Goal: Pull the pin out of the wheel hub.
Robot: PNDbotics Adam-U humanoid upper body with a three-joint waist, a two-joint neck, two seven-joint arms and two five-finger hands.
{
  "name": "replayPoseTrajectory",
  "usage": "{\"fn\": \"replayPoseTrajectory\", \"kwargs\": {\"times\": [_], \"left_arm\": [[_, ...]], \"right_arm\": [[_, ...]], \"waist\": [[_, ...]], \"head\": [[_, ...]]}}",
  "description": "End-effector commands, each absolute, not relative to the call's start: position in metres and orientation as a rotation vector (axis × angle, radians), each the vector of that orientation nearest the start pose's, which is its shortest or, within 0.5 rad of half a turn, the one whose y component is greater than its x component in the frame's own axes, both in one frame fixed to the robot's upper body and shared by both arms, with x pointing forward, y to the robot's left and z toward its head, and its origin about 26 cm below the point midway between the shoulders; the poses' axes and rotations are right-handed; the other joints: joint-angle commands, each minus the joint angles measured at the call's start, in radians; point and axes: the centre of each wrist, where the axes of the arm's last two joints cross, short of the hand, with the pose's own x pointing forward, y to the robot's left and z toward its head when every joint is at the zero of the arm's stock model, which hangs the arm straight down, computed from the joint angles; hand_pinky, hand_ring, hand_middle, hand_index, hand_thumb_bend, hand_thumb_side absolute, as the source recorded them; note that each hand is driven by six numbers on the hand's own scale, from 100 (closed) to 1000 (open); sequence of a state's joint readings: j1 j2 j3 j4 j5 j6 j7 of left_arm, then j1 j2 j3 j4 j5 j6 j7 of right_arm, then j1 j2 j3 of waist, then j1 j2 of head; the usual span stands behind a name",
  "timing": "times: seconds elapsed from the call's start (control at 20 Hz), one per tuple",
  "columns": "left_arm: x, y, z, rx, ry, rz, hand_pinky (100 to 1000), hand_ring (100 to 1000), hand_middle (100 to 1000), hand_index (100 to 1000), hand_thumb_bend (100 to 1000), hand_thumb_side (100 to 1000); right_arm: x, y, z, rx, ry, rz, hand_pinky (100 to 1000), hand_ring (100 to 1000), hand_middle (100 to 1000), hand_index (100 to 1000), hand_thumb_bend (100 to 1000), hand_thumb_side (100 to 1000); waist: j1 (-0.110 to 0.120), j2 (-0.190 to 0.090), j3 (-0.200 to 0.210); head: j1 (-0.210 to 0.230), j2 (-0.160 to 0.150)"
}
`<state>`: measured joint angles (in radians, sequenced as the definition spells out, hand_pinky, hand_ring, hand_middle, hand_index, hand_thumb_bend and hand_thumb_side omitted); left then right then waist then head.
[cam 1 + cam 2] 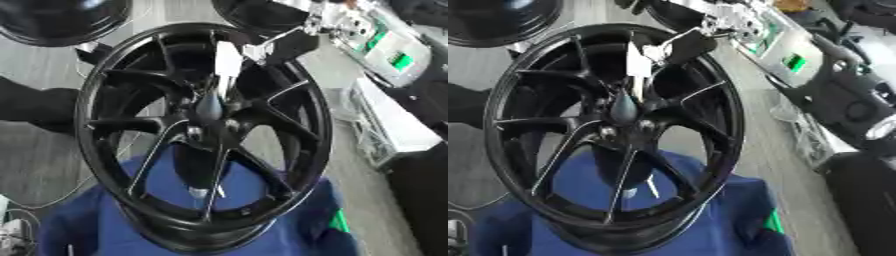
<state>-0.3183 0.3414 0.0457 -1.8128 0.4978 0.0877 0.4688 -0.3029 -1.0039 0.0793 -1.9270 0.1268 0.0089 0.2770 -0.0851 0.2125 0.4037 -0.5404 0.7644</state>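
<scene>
I see the black wheel hub point(206, 135) standing on its rim, tilted, on a blue cloth point(289, 225) that covers the table. At the centre of the spokes there is a dark, rounded pin point(210, 107), sitting in the middle hole of the hub. My right arm comes in from the upper right. Its hand point(229, 62) reaches over the top of the rim and points nearly level, to the left; a pale flat part of it hangs just above the pin. I cannot tell if the fingers are open or closed. My left hand does not show.
</scene>
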Motion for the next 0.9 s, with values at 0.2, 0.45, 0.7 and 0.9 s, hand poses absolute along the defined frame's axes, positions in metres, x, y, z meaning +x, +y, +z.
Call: {"fn": "replayPoseTrajectory", "kwargs": {"times": [0.2, 0.45, 0.7, 0.9], "left_arm": [[0.3266, 0.2888, 0.1784, 0.026, -1.973, 0.424, 753, 752, 675, 761, 185, 719], [0.327, 0.2877, 0.1787, 0.022, -1.975, 0.413, 752, 752, 674, 760, 183, 720], [0.3271, 0.2877, 0.1779, 0.025, -1.971, 0.411, 752, 752, 674, 756, 182, 724], [0.3273, 0.2875, 0.1781, 0.027, -1.971, 0.408, 751, 753, 673, 754, 181, 726]], "right_arm": [[0.2949, -0.3416, 0.2665, -0.675, -1.736, 1.336, 982, 833, 826, 890, 100, 362], [0.2934, -0.3426, 0.2701, -0.667, -1.734, 1.301, 985, 837, 830, 897, 100, 384], [0.293, -0.3427, 0.268, -0.684, -1.715, 1.347, 993, 849, 839, 908, 100, 455], [0.2942, -0.3447, 0.2662, -0.693, -1.695, 1.382, 992, 850, 839, 911, 100, 475]], "waist": [[0.0, -0.009, -0.003], [0.0, -0.006, -0.002], [-0.003, 0.001, -0.001], [-0.006, 0.006, 0.0]], "head": [[-0.01, 0.006], [-0.02, 0.006], [-0.03, 0.006], [-0.035, 0.006]]}}
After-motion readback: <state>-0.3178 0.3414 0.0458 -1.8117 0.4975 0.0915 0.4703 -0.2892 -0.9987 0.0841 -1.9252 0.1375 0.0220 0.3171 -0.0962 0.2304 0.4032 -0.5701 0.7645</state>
